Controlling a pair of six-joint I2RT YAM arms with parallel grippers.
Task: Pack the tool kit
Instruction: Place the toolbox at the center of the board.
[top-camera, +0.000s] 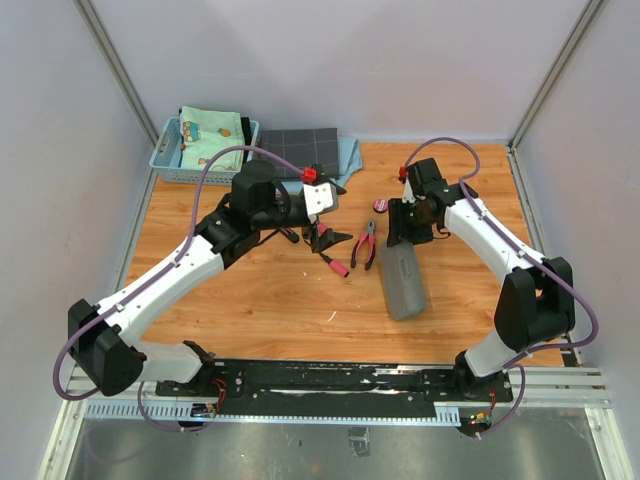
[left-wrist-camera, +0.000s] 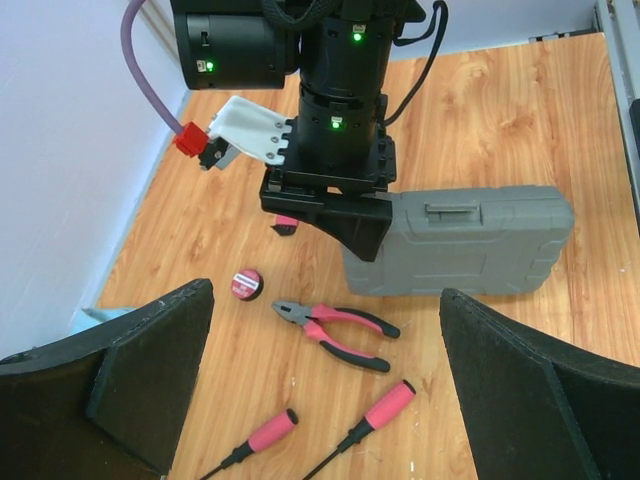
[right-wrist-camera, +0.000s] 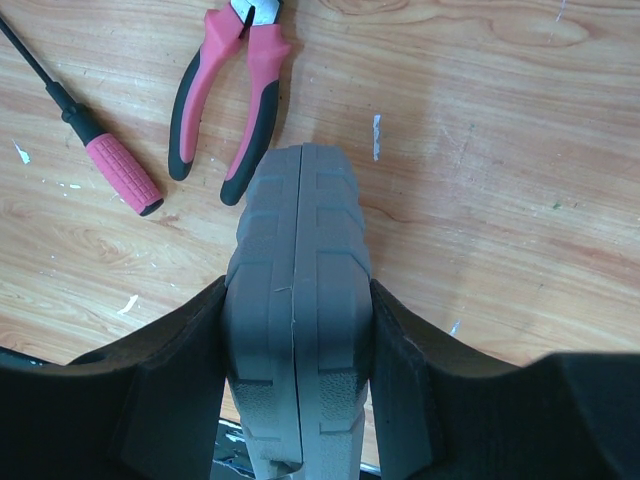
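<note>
The light blue slatted plastic basket (top-camera: 163, 160) at the far left corner of the orange wood-grain table (top-camera: 250, 310) is taken in by the top external view alone. A mint-green printed cloth (top-camera: 212, 135) is seen lying in the basket, and a dark grey checked folded cloth (top-camera: 300, 148) is laid just beside it.

The small round pink-and-black tape (left-wrist-camera: 246, 283), a pink-handled screwdriver (left-wrist-camera: 268, 433) and a second pink-handled screwdriver (left-wrist-camera: 385, 403) are shown clearly together only in the left wrist view. The pink-and-black pliers (left-wrist-camera: 335, 333) are seen lying between the tape and the screwdrivers.

The closed seam of the flat grey plastic hinged case (right-wrist-camera: 297, 250) is shown only by the right wrist view.

The jaws of the left gripper (top-camera: 320, 238) are spread wide above the loose tools, and nothing is held or touched by them. The jaws of the right gripper (top-camera: 405, 233) are held partly apart and are clamped on the far end of the case, across its thickness. The case is shut and is held above the table right of centre, just beside the pliers.
</note>
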